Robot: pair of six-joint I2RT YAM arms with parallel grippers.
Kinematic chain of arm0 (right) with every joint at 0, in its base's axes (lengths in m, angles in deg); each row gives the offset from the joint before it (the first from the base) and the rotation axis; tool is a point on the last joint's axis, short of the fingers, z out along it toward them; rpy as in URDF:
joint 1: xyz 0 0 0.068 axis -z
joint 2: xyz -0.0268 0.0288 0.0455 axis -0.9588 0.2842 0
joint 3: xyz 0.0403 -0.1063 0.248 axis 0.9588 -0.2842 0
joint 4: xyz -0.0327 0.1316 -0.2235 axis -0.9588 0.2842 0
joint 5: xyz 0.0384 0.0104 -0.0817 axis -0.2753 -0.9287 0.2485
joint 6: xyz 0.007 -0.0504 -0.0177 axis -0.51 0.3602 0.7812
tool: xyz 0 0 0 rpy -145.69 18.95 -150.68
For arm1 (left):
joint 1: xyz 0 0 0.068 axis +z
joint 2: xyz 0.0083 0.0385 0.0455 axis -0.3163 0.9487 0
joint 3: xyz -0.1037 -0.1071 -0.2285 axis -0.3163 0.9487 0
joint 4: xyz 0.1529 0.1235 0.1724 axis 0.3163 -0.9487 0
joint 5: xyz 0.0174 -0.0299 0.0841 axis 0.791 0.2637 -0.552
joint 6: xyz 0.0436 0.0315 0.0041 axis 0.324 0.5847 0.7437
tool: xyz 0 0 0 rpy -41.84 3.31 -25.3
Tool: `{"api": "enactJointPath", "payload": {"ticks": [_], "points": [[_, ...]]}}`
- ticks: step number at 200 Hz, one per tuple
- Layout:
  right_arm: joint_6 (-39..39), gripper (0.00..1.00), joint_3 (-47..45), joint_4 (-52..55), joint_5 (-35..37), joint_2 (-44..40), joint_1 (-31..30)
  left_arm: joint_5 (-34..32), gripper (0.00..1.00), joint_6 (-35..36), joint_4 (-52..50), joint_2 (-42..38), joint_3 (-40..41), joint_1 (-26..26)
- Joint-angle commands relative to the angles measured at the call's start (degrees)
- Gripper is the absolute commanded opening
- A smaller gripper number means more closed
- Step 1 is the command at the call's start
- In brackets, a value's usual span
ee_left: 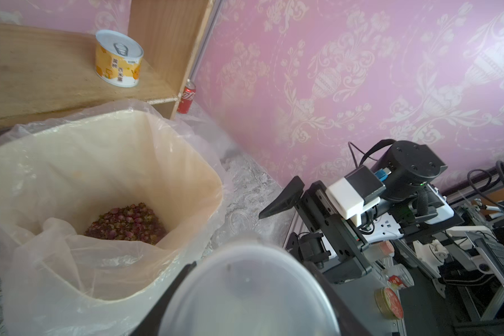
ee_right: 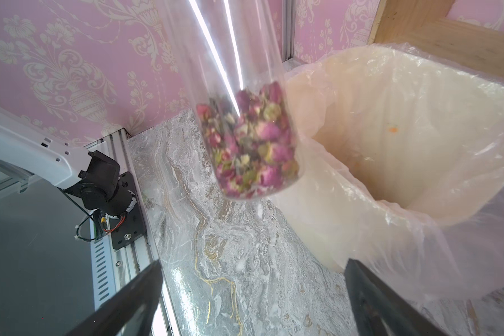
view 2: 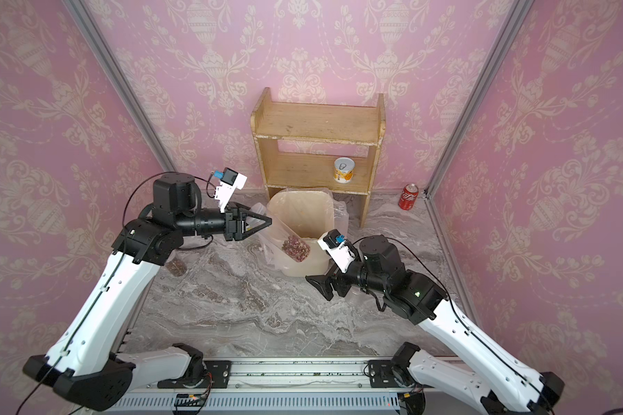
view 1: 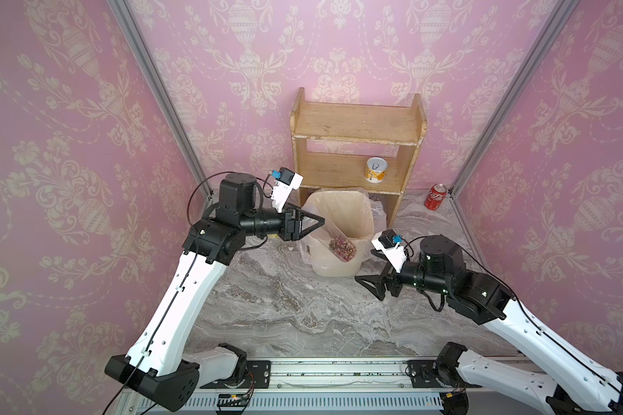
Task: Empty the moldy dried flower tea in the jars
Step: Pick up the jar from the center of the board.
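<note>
Left gripper (view 1: 316, 225) is clamped on a jar (view 1: 333, 239), centre of frame in both top views. The jar is tipped, with its far end low at the near-left rim of the bin (view 1: 339, 212). I can't tell if that end is over the opening or just outside it.

Tea (view 1: 342, 248) is bunched in the jar's low end, away from the jaws. In the right wrist view it (ee_right: 250, 145) is blurred, centre of frame, just beside the bin wall (ee_right: 390, 116). Can't tell whether that end is open or lidded. In the left wrist view the jar's round translucent near end fills bottom centre, and loose tea (ee_left: 125, 224) lies on the bin floor, lower left.

Right gripper (view 1: 368, 288) has its jaws spread wide with nothing between them. It sits right of centre, well above the table (view 1: 285, 316), just right of the bin.

A second jar (view 2: 175, 267) with brownish tea stands on the table left of centre in a top view, under my left arm.

The shelf (view 1: 356, 124) is behind the bin with a tin (view 1: 377, 170) on its middle board. A can (view 1: 435, 197) stands to its right.
</note>
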Motion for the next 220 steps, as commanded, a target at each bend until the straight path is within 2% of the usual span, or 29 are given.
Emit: {"api": "enactJointPath", "payload": {"ticks": [1,28,63,125,204,220], "points": [[1.4,1.00,-2.1,-3.1,0.2,-1.5,-0.7,-2.5,0.00,4.7,-3.8,1.6,-1.0,-3.0],[0.2,0.99,-4.6,-5.8,1.0,-1.1,-0.8,-3.8,0.02,5.4,-2.4,2.8,0.6,-5.9],[-1.9,0.97,-8.3,-12.0,1.1,0.5,-1.2,-0.3,0.03,1.8,4.4,2.5,5.2,-6.7],[-2.1,0.95,-9.2,-15.8,2.3,5.1,-2.6,-0.6,0.03,-0.6,9.0,3.4,8.9,-7.8],[-0.8,0.84,-9.0,-17.9,2.6,8.4,-2.9,1.8,0.03,-3.0,13.6,3.9,10.8,-8.2],[-0.8,0.78,-8.9,-18.0,2.4,8.7,-2.9,1.8,0.05,-3.0,13.6,4.0,11.0,-8.2]]}}
